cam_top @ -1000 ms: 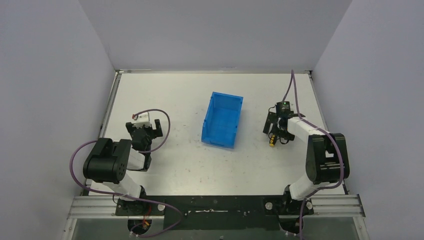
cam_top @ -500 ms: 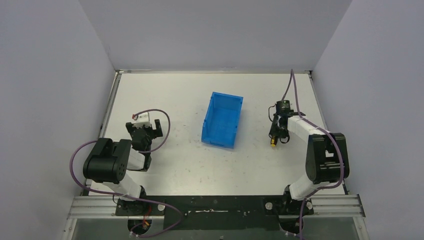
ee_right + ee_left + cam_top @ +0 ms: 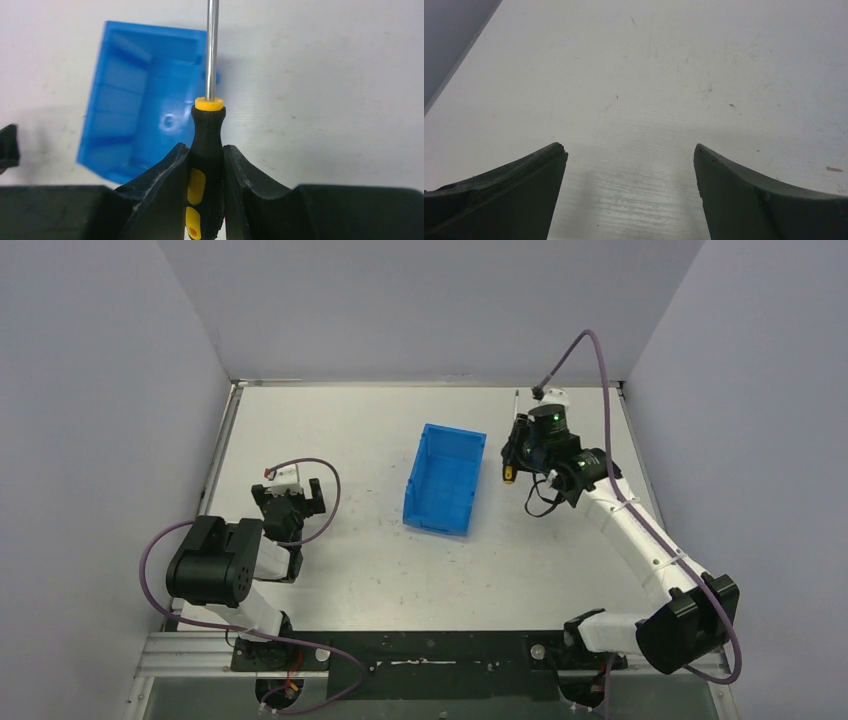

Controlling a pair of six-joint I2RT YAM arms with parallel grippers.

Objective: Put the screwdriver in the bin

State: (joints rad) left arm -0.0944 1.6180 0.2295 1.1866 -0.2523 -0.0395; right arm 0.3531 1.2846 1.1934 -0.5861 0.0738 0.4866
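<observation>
— Since a second ago, what has changed on your side?

— Quite a lot. My right arm (image 3: 630, 530) has stretched out long, away from the right edge of the table (image 3: 350, 430) and toward the far side. My right pincer (image 3: 513, 452) was low with its jaws wide; now it is clenched and up near the far right corner of the bin (image 3: 437, 518).

— Clenched on what?

— On the screwdriver (image 3: 509, 472). From my wrist I see both fingers pressed against the black handle with its yellow patches, one on each side. The yellow collar and the thin metal shaft stick out straight ahead of me.

— And where is the screwdriver relative to the bin?

— It is outside the bin, held up off the table, just beside the right wall. In the wrist view the shaft runs along that edge, with the blue bin lying below and to the left.

— Your other side?

— My left pincer (image 3: 629, 150) hangs just over the bare table well left of the bin, jaws spread, holding nothing.
</observation>
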